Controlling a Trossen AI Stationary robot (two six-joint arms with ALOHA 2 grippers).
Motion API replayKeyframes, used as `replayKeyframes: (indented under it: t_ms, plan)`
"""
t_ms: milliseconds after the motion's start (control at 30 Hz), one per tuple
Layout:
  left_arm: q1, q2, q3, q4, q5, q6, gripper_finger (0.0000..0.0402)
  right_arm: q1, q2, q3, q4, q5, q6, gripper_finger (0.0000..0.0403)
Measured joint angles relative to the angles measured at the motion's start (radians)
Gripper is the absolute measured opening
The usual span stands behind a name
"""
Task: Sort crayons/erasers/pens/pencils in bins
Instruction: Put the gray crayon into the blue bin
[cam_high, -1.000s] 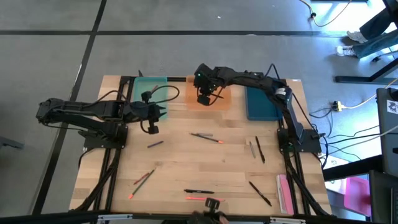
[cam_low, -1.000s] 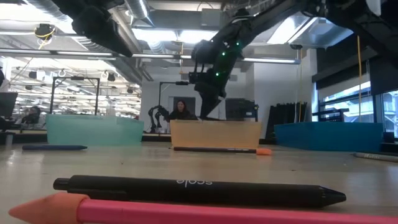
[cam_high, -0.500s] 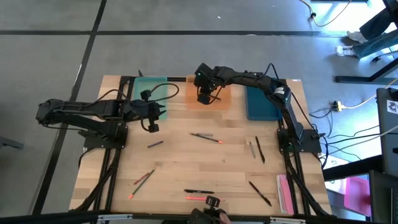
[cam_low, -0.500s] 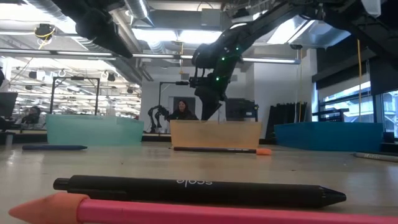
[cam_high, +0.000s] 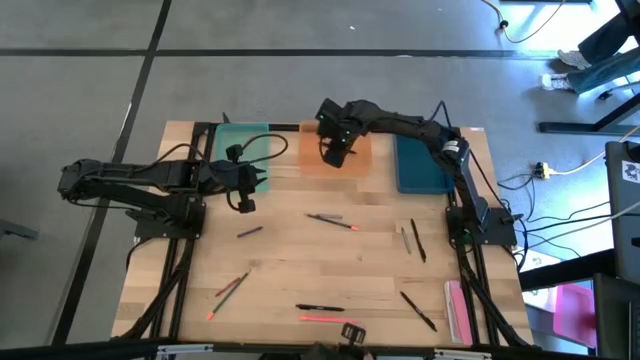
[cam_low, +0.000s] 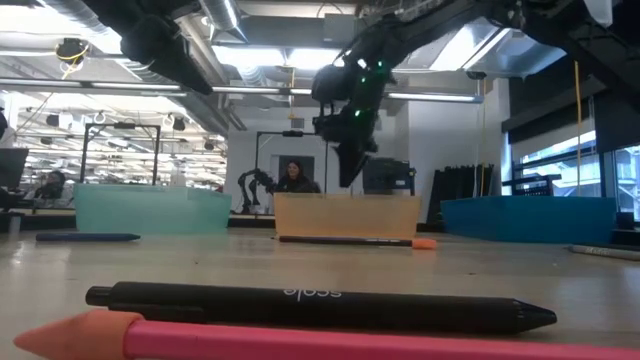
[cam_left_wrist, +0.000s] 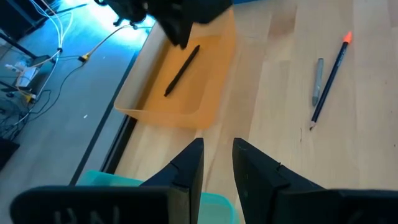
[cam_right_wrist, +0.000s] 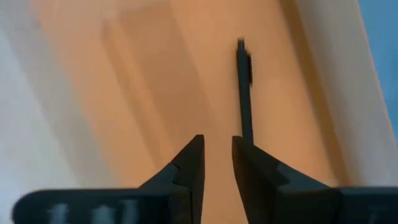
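Pen (cam_right_wrist: 244, 93): lies released in orange bin (cam_high: 362, 165), twelve o'clock; right gripper (cam_high: 334, 153) overhead, fingers parted, empty.

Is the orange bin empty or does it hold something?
Not empty: the orange bin holds one black pen lying flat on its floor, free of the right gripper above it.

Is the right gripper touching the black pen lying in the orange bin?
Apart. In the low view the right gripper hangs clear above the orange bin; the left wrist view shows the black pen lying free on the bin floor.
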Motion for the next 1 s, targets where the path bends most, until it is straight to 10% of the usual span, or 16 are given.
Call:
replayKeyframes:
  t_ms: [567,1000]
  plan:
    - [0.0,0.0,0.0,-0.03,0.001,-0.023,0.0078,0.283,-0.201,0.027,-0.194,0.096,0.115,0.0086]
    - [-0.001,0.0,0.0,-0.066,0.001,-0.037,0.0078,0.594,-0.206,0.026,-0.504,0.337,0.648,0.0086]
